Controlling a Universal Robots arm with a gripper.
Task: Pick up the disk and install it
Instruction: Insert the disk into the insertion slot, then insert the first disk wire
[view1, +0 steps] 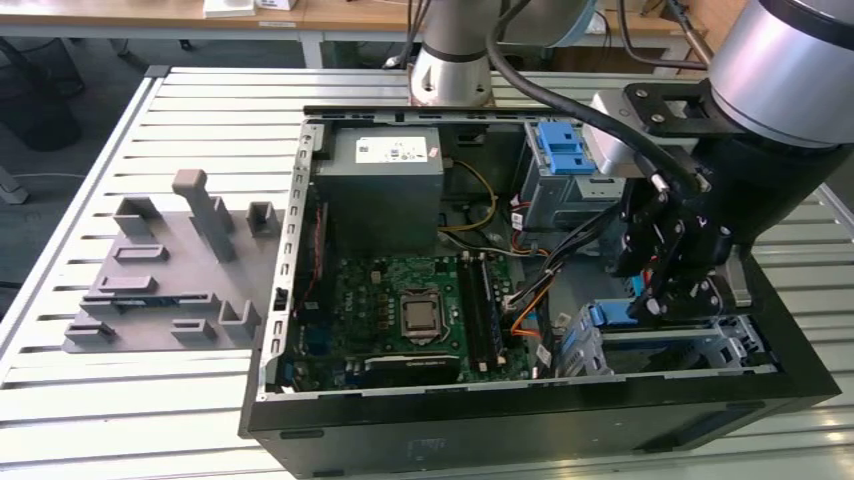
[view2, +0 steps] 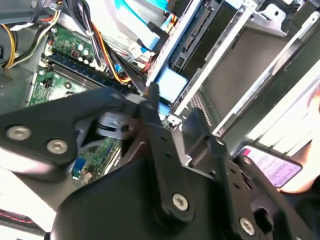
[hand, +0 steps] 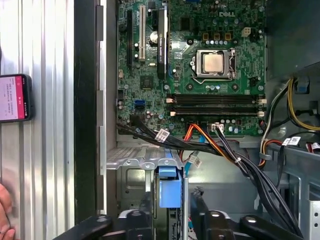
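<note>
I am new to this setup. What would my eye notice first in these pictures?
First, the open computer case on the slatted table, its green circuit board exposed. At the exterior view's right, the gripper reaches into the metal drive cage, at the blue-framed disk. A grey holder lies beside the case.

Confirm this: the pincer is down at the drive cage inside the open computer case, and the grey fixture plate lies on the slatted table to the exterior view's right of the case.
One thing is wrong: the grey fixture plate lies to the exterior view's left of the computer case, not its right, as the exterior view shows. The rest holds: the pincer is down at the drive cage, and the plate is on the slatted table.
</note>
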